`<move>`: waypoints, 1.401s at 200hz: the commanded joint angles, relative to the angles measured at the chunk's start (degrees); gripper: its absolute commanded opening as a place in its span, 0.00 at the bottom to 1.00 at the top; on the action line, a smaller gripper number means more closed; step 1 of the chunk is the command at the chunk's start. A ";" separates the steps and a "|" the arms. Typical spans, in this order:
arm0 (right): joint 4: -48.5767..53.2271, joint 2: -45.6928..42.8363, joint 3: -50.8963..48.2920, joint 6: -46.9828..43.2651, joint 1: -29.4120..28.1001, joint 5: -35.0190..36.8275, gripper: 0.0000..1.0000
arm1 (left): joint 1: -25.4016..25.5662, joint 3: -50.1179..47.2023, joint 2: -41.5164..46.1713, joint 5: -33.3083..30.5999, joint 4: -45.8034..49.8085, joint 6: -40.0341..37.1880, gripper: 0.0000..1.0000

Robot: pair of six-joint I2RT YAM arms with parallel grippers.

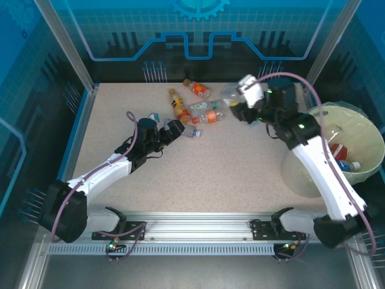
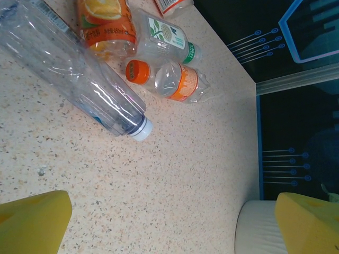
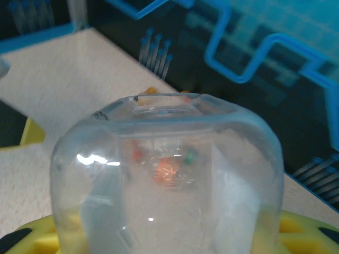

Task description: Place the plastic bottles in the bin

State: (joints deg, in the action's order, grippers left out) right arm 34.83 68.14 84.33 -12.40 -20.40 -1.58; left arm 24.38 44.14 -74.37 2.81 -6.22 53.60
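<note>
A clear plastic bottle [image 3: 164, 180], its base looming blurred and its cap hidden, is being gripped by the right jaws above the bench [image 1: 228, 162], near the pale bin [image 1: 301, 174] where other bottles [image 1: 343, 155] are lying. More bottles [image 1: 204, 112] are lying across the far bench, just beyond the left jaws, which are being held wide open.

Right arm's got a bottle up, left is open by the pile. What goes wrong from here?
1. The clear bottle in the right fingers looks smooth; it may slip on the swing toward the bin.
2. The left fingers are open near the white-capped bottle, which lies on its side beside the orange-capped bottle; closing may roll it away or nudge that neighbour.
</note>
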 commanded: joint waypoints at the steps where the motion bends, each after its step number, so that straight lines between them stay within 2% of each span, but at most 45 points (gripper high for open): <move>1: -4.13 -7.71 -2.82 11.78 8.03 -4.26 0.37 | 0.66 2.25 -1.45 1.25 -1.16 -1.08 0.99; 28: -5.23 -15.01 -5.04 19.79 20.09 -7.48 0.38 | 1.19 2.75 -2.16 1.15 -1.25 -0.97 0.99; 49: -3.25 -18.38 -4.82 24.20 26.92 -2.94 0.38 | 1.45 2.96 -2.52 1.08 -1.34 -0.80 0.99; 111: 2.26 -20.35 -4.96 26.51 40.20 9.84 0.38 | 1.55 2.61 -2.36 0.50 -0.83 -0.85 0.99; 143: 7.71 -17.98 -4.53 27.37 46.43 8.67 0.39 | 1.55 2.49 -1.92 -0.21 -0.11 -1.11 0.99; 182: 16.17 -12.95 -3.83 27.40 47.30 12.50 0.39 | 1.54 2.89 -2.35 -0.52 0.32 -0.97 0.99; 214: 19.08 -11.31 -5.35 28.09 47.30 14.76 0.41 | 1.55 3.47 -2.96 -0.17 0.59 -1.13 0.99; 264: 21.24 -7.05 -6.50 28.56 47.22 12.52 0.44 | 1.55 4.15 -3.61 0.30 1.12 -1.16 0.99; 280: 21.32 -5.70 -6.69 28.32 47.25 8.93 0.46 | 1.55 4.13 -3.68 0.27 1.12 -1.01 0.99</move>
State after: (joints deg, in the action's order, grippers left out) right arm 54.50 60.95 78.22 15.29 26.06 11.27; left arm 25.58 46.63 -77.32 2.85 -6.24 53.63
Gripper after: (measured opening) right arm 0.517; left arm 0.989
